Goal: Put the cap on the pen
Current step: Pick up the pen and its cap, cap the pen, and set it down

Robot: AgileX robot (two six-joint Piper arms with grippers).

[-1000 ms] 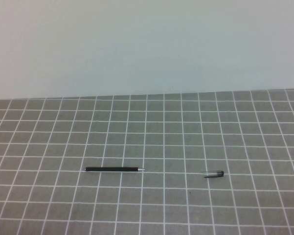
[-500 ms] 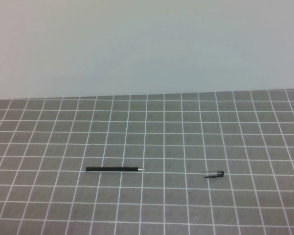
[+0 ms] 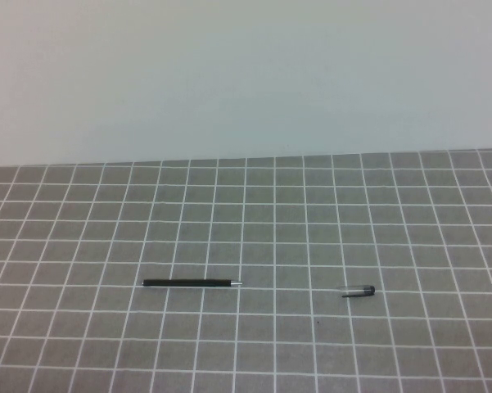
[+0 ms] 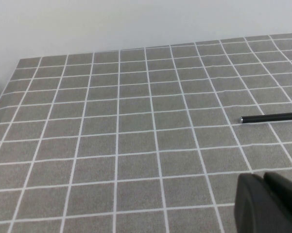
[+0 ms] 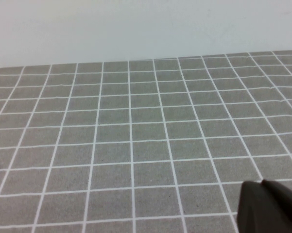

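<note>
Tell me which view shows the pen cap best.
The high view: the cap lies whole, right of the pen. The right wrist view catches only a cut-off dark sliver, likely it, at the picture's left edge. The left wrist view shows none of it, just the left tool and the pen's end.

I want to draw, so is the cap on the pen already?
No, the cap lies apart from the pen; the left end effector and right end effector hover clear of both.
</note>
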